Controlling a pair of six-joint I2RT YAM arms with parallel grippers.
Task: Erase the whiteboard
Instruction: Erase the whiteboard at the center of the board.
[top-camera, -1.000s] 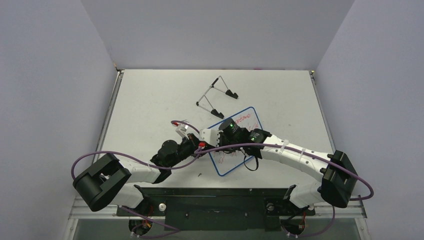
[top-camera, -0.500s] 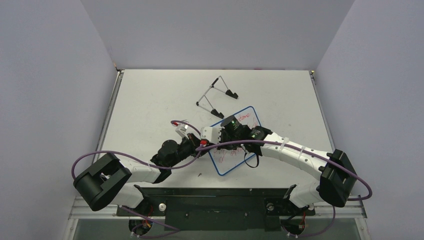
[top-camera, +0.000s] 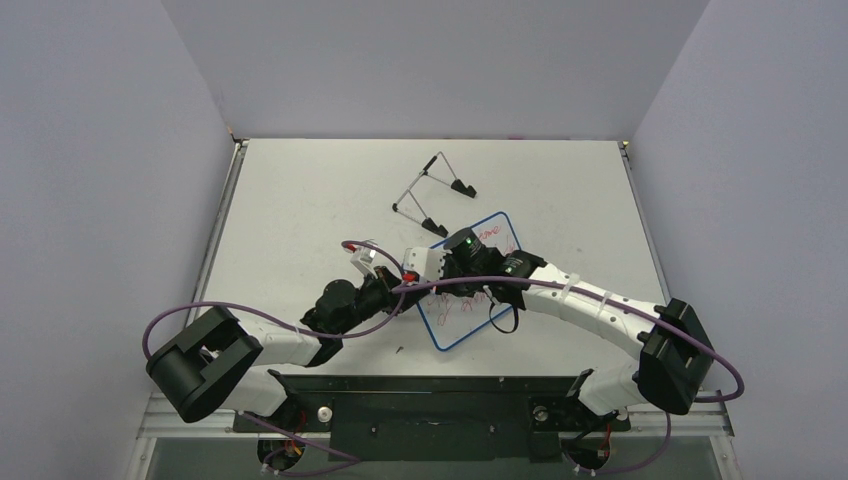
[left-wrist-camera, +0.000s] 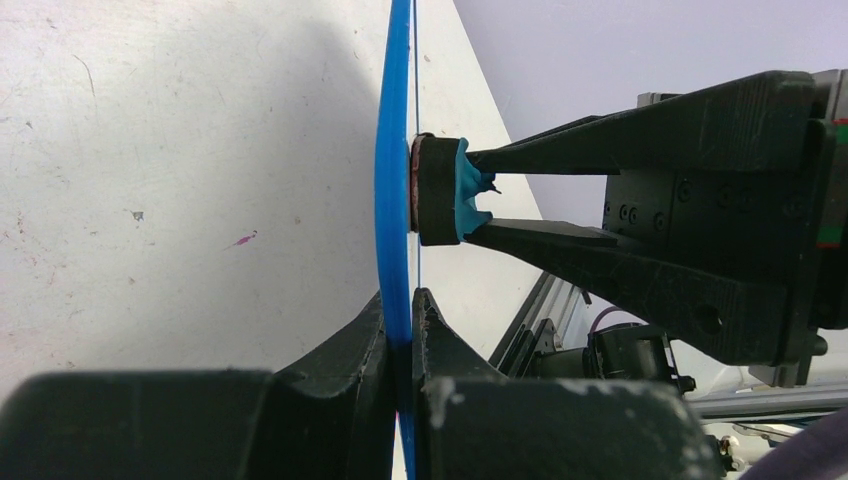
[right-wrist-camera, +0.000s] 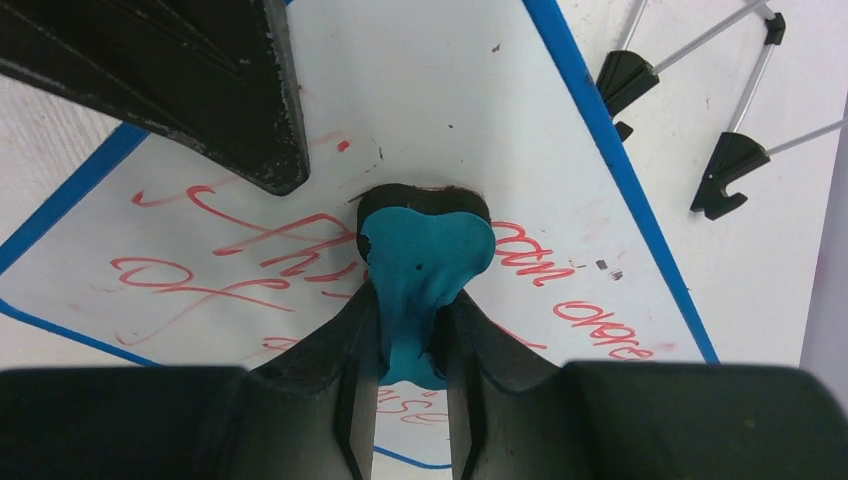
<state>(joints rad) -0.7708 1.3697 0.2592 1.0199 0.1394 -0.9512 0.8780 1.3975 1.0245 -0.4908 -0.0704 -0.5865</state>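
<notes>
The whiteboard (top-camera: 462, 325) is held up at a slant off the table, blue-rimmed with red handwriting (right-wrist-camera: 230, 262) on its face (right-wrist-camera: 450, 100). My left gripper (left-wrist-camera: 403, 312) is shut on its near left rim (left-wrist-camera: 397, 150), which the left wrist view shows edge-on. My right gripper (right-wrist-camera: 412, 312) is shut on a small blue eraser (right-wrist-camera: 425, 250) whose black pad presses flat against the board's face among the red words. The left wrist view shows the eraser (left-wrist-camera: 445, 190) touching the board. From above, both wrists meet over the board's left half and hide much of the writing.
A thin wire easel stand (top-camera: 433, 192) with black feet (right-wrist-camera: 625, 80) lies just beyond the board's far corner. Purple cables loop over both arms near the board. Grey walls close in the table on three sides.
My right gripper has slid the eraser a little toward the board's far edge, covering more of the top red words. The left gripper and the board have stayed put.
</notes>
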